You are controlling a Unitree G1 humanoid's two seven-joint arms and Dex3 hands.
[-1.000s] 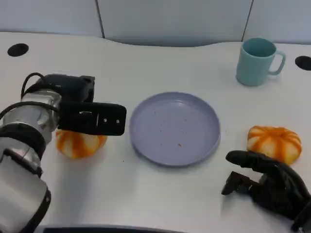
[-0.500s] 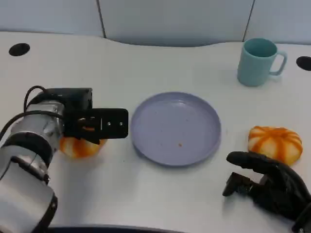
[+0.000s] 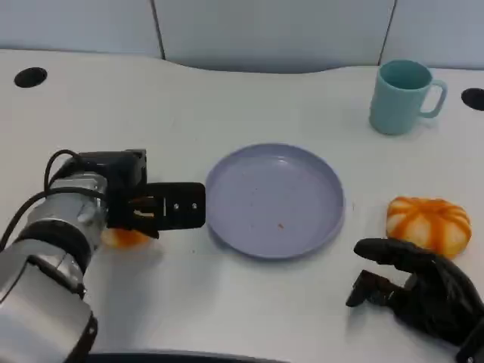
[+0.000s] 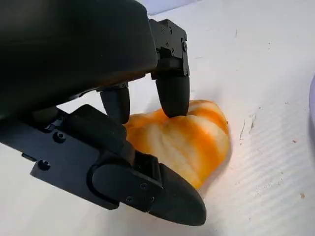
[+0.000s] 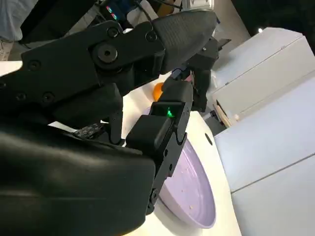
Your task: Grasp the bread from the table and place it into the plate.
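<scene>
Bread is sitting on table left of plate, left hand covering it; right hand is resting, fingers loosely curled, empty. Left wrist view: fingers are open around bread, grasp not yet firm. Lift and placement are remaining.

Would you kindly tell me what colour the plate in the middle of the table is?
The plate is pale lavender-blue, clearest in the head view.

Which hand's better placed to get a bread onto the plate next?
Left. The left hand is already over its bread, fingers either side. The right hand hovers above the table short of the other bread.
</scene>
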